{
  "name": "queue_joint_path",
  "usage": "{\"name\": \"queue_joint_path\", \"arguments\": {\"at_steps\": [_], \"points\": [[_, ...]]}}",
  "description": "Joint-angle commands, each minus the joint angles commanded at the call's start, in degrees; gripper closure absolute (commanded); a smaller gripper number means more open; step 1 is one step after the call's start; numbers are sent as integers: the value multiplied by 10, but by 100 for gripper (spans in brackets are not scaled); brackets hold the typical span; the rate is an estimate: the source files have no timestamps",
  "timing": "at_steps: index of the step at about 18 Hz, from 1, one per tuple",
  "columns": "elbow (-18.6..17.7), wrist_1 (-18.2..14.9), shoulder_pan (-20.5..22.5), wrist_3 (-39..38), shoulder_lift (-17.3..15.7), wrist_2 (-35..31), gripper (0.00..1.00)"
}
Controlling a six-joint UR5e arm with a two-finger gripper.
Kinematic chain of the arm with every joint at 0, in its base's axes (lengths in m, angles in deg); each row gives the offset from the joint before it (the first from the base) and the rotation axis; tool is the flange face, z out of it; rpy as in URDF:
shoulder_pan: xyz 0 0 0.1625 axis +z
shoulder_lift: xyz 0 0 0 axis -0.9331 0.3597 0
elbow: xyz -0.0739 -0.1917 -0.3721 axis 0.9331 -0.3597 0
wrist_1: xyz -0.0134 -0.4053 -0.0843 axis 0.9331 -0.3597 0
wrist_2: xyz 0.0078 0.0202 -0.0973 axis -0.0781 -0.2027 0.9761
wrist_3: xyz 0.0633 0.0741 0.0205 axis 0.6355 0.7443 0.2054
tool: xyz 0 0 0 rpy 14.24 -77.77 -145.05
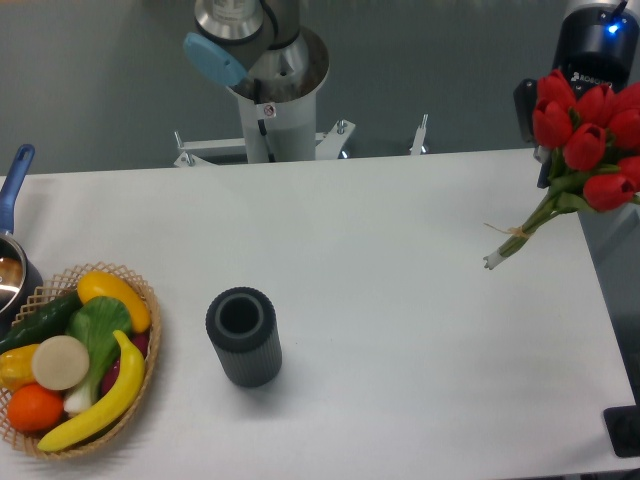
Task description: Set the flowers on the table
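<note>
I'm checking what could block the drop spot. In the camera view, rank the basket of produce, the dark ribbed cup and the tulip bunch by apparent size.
1. Woven wicker basket of fruit and vegetables
2. Bunch of red tulips, raised nearer the camera and partly cropped, so unsure against the basket
3. Dark grey ribbed cylindrical cup

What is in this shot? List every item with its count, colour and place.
tulips: one bunch, red with green stems, right edge, stem ends over the table
table: one, white, fills most of the frame below the top part
ribbed cup: one, dark grey, upright, left of centre
basket: one, wicker, front left, filled with fruit and vegetables
pot: one, metal with blue handle, left edge, partly cut off
robot base: one, silver, top centre behind the table
tool: one, black, top right, behind the tulips, fingers hidden
</note>
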Motion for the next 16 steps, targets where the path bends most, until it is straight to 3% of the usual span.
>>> {"name": "queue_joint_path", "arguments": {"at_steps": [11, 16], "points": [[9, -4, -13, -5, -3, -77, 60], [11, -4, -54, -5, -3, -182, 60]]}}
